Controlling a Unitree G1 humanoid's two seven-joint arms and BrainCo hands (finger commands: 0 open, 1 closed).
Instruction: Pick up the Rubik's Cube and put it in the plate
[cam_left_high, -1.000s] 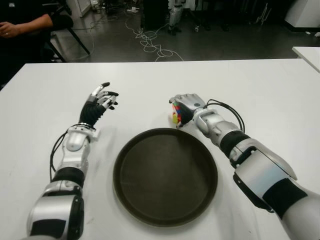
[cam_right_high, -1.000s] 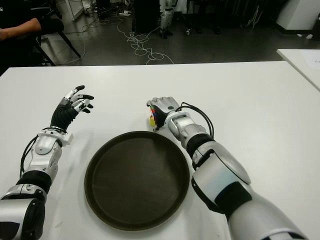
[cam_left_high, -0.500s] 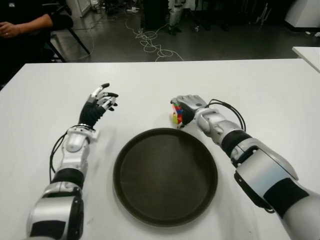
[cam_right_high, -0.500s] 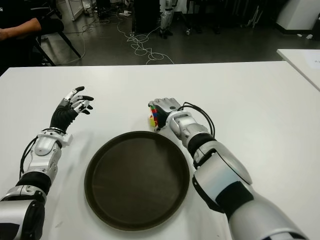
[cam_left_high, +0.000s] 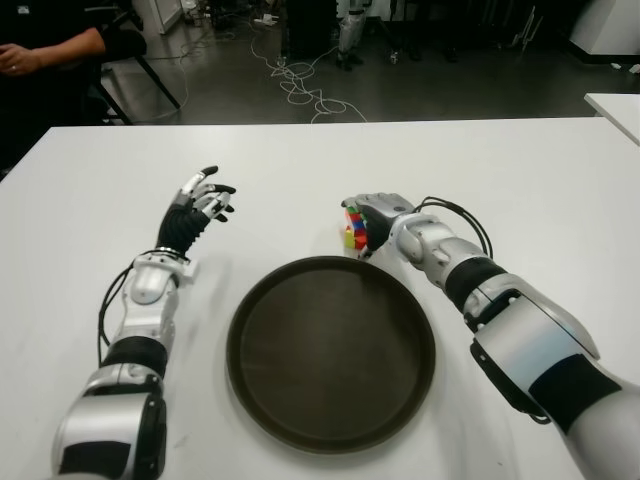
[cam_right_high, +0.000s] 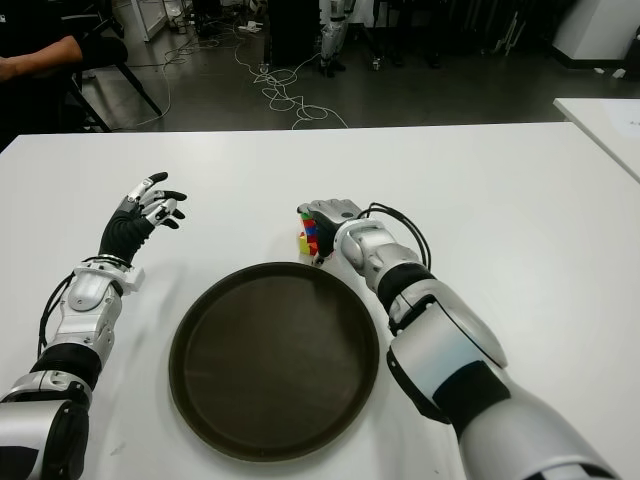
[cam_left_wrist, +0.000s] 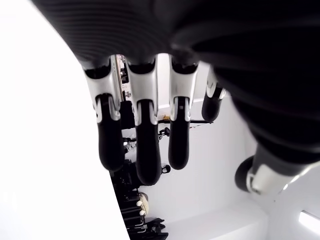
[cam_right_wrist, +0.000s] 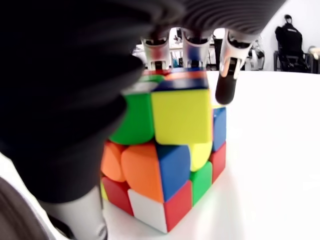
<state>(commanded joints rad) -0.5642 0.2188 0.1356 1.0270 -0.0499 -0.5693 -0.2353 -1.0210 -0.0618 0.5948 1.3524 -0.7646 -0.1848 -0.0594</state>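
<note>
Since a second ago our right robot hand (cam_left_high: 378, 212) has shifted slightly at the Rubik's Cube (cam_left_high: 352, 228), fingers now partly open around it on the table (cam_left_high: 520, 180) just behind the plate (cam_left_high: 331, 352), ready to grip. Left robot hand (cam_left_high: 200, 205) hovers left of the plate, fingers spread, empty.

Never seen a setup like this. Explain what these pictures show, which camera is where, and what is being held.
This is a humanoid robot with two arms at a white table. Two pictures come from cameras in its head, looking down; the other two from a camera on each wrist. The right hand is partly open around the Rubik's Cube, which sits on the table just beyond a dark round plate. The left hand is open, holding nothing, to the plate's left. A person sits beyond the table.
</note>
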